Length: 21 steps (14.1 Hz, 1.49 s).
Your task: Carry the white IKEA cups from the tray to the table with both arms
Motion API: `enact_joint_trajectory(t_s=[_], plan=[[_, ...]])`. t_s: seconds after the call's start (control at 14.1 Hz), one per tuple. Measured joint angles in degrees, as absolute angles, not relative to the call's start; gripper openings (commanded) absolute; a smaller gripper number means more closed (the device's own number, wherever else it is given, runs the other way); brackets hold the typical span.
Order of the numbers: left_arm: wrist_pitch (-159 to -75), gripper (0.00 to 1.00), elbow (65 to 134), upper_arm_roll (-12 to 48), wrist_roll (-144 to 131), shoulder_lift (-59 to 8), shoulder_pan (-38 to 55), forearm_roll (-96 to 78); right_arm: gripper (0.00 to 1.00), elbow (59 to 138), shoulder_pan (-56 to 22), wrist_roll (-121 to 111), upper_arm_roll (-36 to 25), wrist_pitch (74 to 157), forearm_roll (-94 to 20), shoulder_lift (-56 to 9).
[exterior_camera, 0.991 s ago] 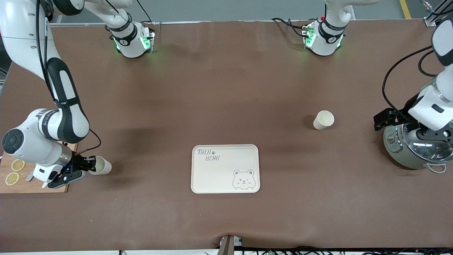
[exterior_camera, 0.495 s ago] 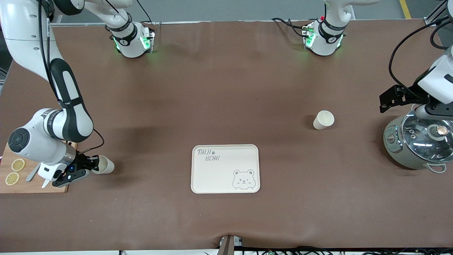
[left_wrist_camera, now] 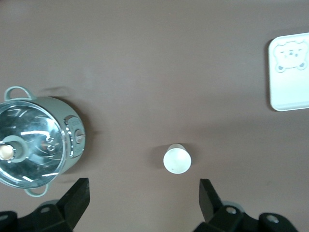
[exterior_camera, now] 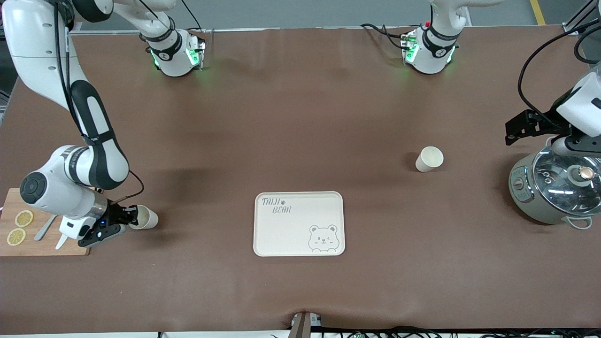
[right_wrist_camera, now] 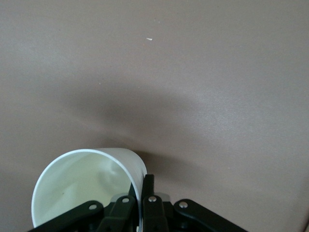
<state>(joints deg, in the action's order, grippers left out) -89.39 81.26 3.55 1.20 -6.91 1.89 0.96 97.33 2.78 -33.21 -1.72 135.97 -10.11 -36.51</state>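
Note:
One white cup (exterior_camera: 146,218) hangs tilted on its side just above the table, beside the cutting board. My right gripper (exterior_camera: 132,217) is shut on its rim wall. In the right wrist view the cup's open mouth (right_wrist_camera: 87,188) faces the camera, and the right gripper (right_wrist_camera: 141,193) has one finger inside the wall and one outside. The other white cup (exterior_camera: 429,159) stands upright on the table toward the left arm's end and shows from above (left_wrist_camera: 177,159). My left gripper (exterior_camera: 574,143) is up in the air above the pot's edge, open (left_wrist_camera: 143,203) and holding nothing.
The cream bear tray (exterior_camera: 291,230) lies mid-table, nearer the front camera than both cups, and shows at the left wrist view's edge (left_wrist_camera: 289,92). A pot with a glass lid (exterior_camera: 554,188) (left_wrist_camera: 34,140) stands beside the upright cup. A wooden board (exterior_camera: 47,246) carries lemon slices.
My right gripper has carried its cup a little toward the tray. The left arm has lifted away from over the pot, uncovering the lid, and stayed open.

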Motion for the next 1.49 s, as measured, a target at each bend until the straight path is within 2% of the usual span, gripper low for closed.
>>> enact_joint_trajectory(t_s=[0.35,0.42,0.5,0.57,0.99,1.2,1.34,1.49], plan=[[-90.4,1.00,81.3,3.4,8.1,-6.9,1.6,0.4,0.00,97.3,2.8,-33.2,-1.5,136.0,-10.1,-36.8],[-90.6,1.00,81.3,3.4,8.8,-6.9,1.3,0.4,0.20,97.3,2.8,-33.2,-1.5,136.0,-10.1,-36.8],[-90.6,1.00,81.3,3.3,9.2,-6.9,0.8,0.4,0.68,97.3,2.8,-33.2,-1.5,136.0,-10.2,-36.8],[-90.7,1.00,81.2,3.3,9.3,-6.9,0.5,0.2,1.00,97.3,2.8,-33.2,-1.5,136.0,-10.2,-36.8],[-90.7,1.00,81.0,6.6,3.1,-6.0,0.7,-0.4,1.00,94.8,2.8,-33.2,-1.5,134.2,-11.1,-36.4],[-90.7,1.00,81.2,6.9,2.5,-6.2,0.9,-0.6,1.00,87.1,2.8,-31.0,-1.9,120.3,-11.1,-33.6],[-91.0,1.00,81.2,6.9,2.5,-7.0,0.9,-0.6,1.00,83.1,2.8,-26.5,-2.3,110.0,-11.1,-29.6],[-91.1,1.00,81.2,6.9,2.5,-7.5,0.9,-0.6,1.00,81.9,2.9,-21.5,-2.8,103.0,-10.9,-23.8]])
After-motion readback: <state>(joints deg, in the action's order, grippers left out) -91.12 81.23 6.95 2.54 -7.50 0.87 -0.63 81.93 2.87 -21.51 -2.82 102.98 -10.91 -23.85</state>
